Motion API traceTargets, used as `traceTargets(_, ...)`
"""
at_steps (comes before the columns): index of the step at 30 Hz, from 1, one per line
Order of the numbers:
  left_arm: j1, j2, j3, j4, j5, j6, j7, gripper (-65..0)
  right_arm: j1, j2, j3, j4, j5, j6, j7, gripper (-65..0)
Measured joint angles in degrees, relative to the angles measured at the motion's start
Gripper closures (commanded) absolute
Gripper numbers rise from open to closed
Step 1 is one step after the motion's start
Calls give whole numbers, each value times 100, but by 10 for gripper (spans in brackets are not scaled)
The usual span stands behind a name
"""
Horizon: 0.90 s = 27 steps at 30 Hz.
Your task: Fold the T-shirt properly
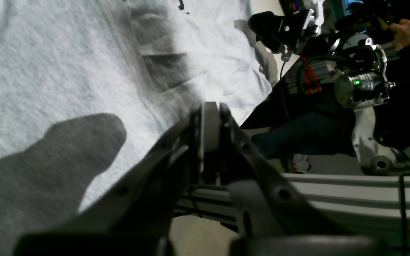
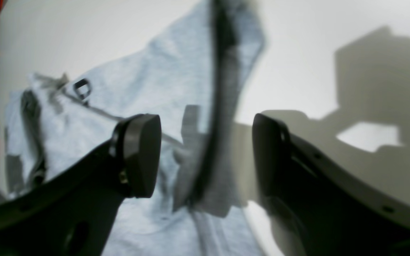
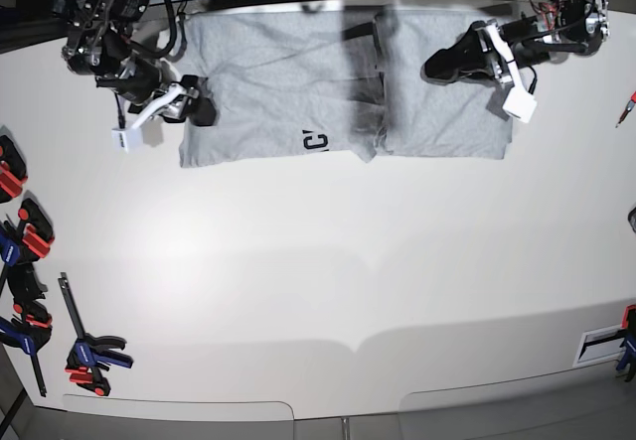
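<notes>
My right gripper [image 2: 206,156] stands spread wide, holding nothing, at one side edge of the T-shirt [image 3: 298,92]; my left gripper [image 1: 210,121] is pressed together above the opposite side, and I cannot tell if cloth is pinched. The shirt lies part-folded along the far edge of the surface [image 3: 318,281]. I judge a side fold is in hand; next I need a fresh hold on an edge

Grey T-shirt [image 3: 298,87] is laid flat at table's far edge, partly folded; black lettering is shown near front hem.
</notes>
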Motion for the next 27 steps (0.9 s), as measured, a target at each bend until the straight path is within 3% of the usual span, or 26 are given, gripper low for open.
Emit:
traceTargets(10, -2, -2, 0, 0, 0, 0, 0, 0, 0, -413, -240, 0, 42, 2, -142, -370)
traceTargets(12, 0, -2, 0, 0, 0, 0, 0, 0, 0, -411, -240, -4, -11, 15, -181, -262)
traceTargets(14, -2, -2, -2, 0, 0, 0, 0, 0, 2, -409, -240, -37, -87, 11, -297, -47)
traceTargets(15, -4, 2, -59, 0, 13, 0, 2, 0, 2, -409, -238, -35, -72, -15, -302, 0)
traceTargets(22, -63, -365, -999, -2, 1003, -9, -219, 0, 168, -426, -238, 136, -120, -9, -459, 0)
traceTargets(27, -63, -398, -1370, -498, 2382, -17, -1067, 0, 352, -407, -227, 927, -616, -9, -533, 0)
